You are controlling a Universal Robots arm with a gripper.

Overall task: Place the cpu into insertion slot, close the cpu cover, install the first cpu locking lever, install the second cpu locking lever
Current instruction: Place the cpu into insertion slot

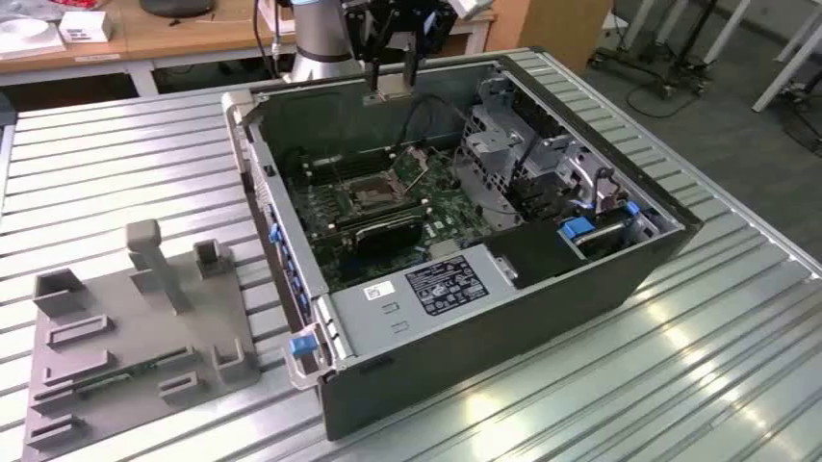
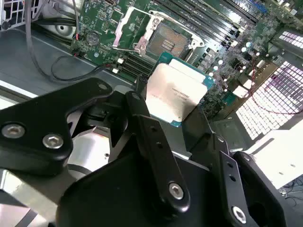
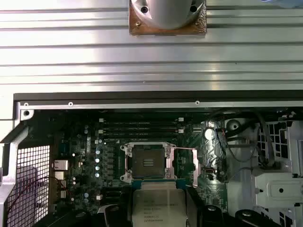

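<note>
Fingers (image 2: pixel 147 127) of the gripper (image 2: pixel 166 106) clamp the cpu (image 2: pixel 174 92) by its edges, with faint unreadable print on its lid. Beyond, inside the open computer case (image 1: pixel 617 279), the insertion slot (image 2: pixel 165 40) sits uncovered on the green motherboard (image 2: pixel 94 21).

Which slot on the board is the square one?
The insertion slot, silver-rimmed with a dark centre, square like the cpu held by the gripper; the memory slots are long, narrow and black.

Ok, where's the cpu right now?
In the exterior view the cpu is held in the tool above the far wall of the open computer case, not yet in the empty insertion slot.
</note>
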